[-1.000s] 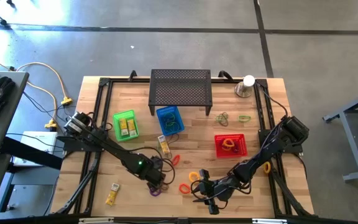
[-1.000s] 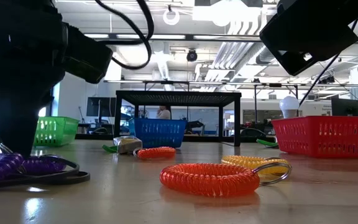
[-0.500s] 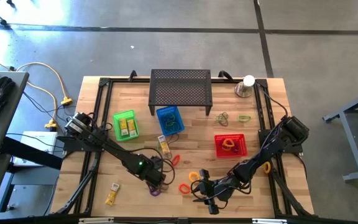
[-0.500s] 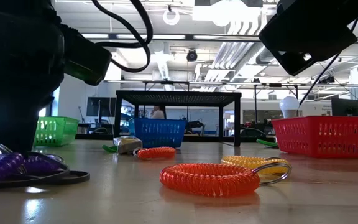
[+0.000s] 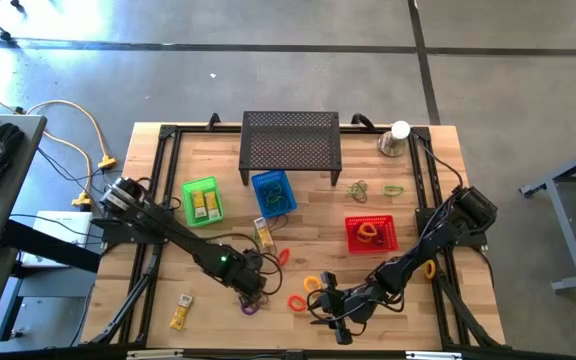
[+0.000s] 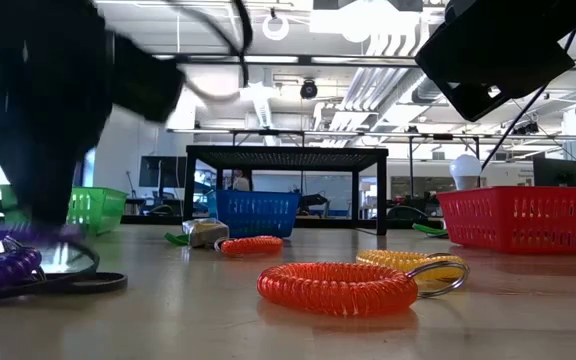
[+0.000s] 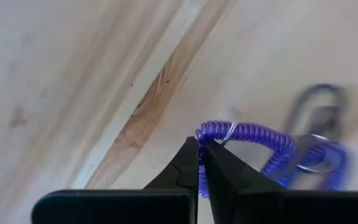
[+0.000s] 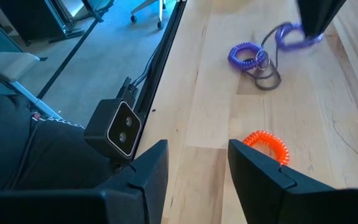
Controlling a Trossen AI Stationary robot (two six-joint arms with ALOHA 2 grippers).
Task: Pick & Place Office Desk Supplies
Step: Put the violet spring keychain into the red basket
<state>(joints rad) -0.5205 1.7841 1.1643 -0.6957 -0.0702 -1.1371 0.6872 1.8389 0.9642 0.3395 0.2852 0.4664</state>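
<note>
Change since a second ago: the left gripper (image 7: 200, 149) stood wide over the purple coil (image 7: 253, 135) then; its fingers are now pinched together on one end of it, and in the low view that end looks lifted and blurred while the rest lies on the table (image 5: 308, 235).
Left gripper: clenched on the purple coil, at the table's front edge, left of centre.
Purple coil: a tightly wound spiral cord bent in a curve, with a thin metal ring (image 7: 319, 112) at its far end; a second purple coil (image 8: 247, 55) lies just beside it, seen from the right wrist.
Right gripper (image 8: 197, 165): low over the front of the table, right of centre, fingers parted with nothing between them; unmoved.
Orange coil (image 6: 336, 287): flat on the wood in front of the right gripper, apart from it.
Yellow coil (image 6: 413, 264): just behind the orange one, with a metal ring.
Red coil (image 6: 251, 244): farther back, near the blue basket (image 5: 272, 192).
Other baskets: green basket (image 5: 201, 201) holds yellow packets; red basket (image 5: 370, 234) holds what seems to be a coil or two, hard to tell.
Loose packet (image 5: 180, 311): yellow, front left corner.
</note>
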